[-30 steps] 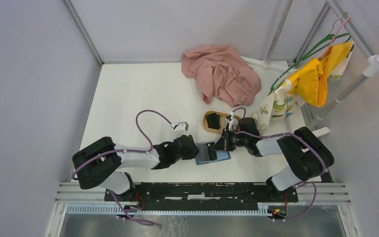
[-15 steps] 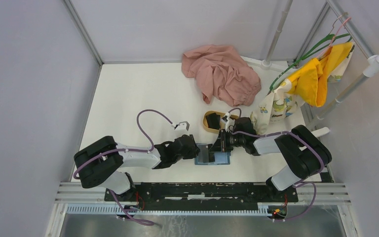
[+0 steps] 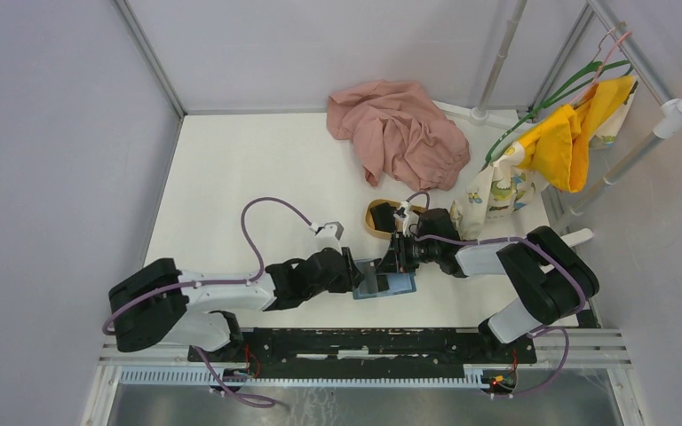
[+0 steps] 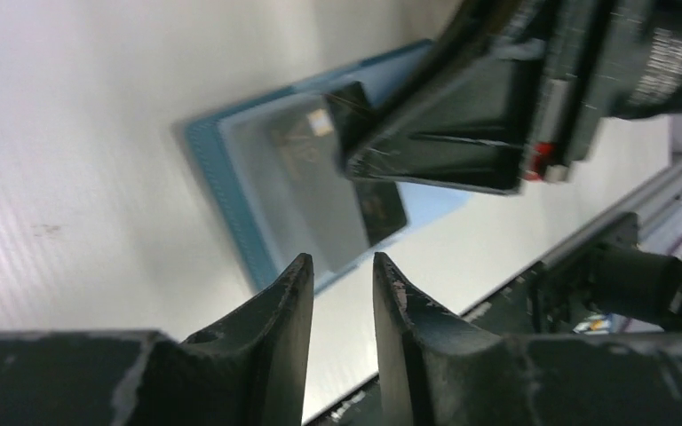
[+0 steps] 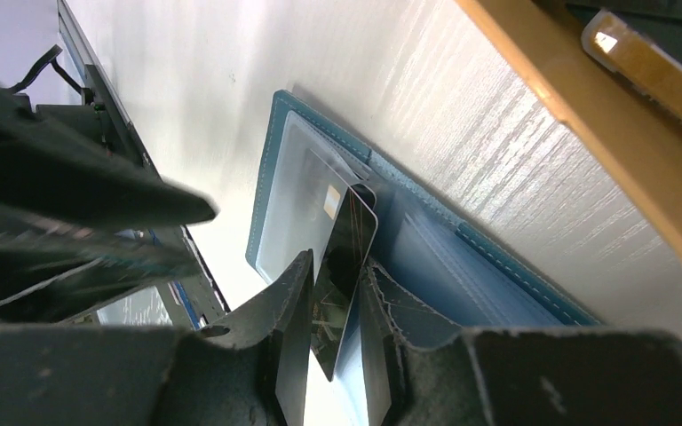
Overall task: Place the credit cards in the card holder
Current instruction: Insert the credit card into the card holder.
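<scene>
- Showing only at the right wrist: right gripper point(image 5: 333, 293) parted around glossy black credit card point(image 5: 346, 262) against open teal card holder point(image 5: 271, 177).
- Hovering left gripper point(image 4: 342, 293) narrowly parted, empty.

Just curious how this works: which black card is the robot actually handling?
The card between the right gripper's parted fingers, its tip at the open blue wallet. The other black card lies loose in the wooden tray.

teal card holder point(image 5: 462, 275), lt blue inside, black credit card point(image 5: 342, 266), tan tray point(image 5: 586, 115)
</scene>
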Controlling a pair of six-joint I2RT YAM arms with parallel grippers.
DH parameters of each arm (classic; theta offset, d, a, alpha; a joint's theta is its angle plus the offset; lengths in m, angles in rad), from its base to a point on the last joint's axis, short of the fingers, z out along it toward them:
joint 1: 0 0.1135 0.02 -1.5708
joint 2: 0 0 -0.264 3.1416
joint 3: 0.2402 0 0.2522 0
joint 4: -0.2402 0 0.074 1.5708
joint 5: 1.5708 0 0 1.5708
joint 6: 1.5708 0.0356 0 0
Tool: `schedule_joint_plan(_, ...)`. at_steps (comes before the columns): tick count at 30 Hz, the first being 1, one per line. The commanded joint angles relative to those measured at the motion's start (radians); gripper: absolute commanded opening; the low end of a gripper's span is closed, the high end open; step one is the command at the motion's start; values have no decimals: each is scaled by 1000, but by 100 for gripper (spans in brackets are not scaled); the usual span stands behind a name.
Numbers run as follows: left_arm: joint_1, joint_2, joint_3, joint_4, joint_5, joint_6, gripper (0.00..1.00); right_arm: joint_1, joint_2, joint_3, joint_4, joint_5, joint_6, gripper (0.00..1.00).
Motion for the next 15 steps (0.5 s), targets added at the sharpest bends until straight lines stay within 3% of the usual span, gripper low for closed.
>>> schedule_joint_plan(1,-65,-45,63,-11,-40,37,35,5,-6,17,-32,23,-38,31)
schedule_joint_plan(7,-176,129,206,-13,-173,1,29,5,-8,18,-33,21,-36,31)
schedule_joint_plan(10,-204,236,304,-74,-240,-26,22,3,-9,18,-31,18,-36,31)
schedule_joint_plan(15,-236,367,433,-188,-350,-62,20,1,-6,16,-31,10,-35,31)
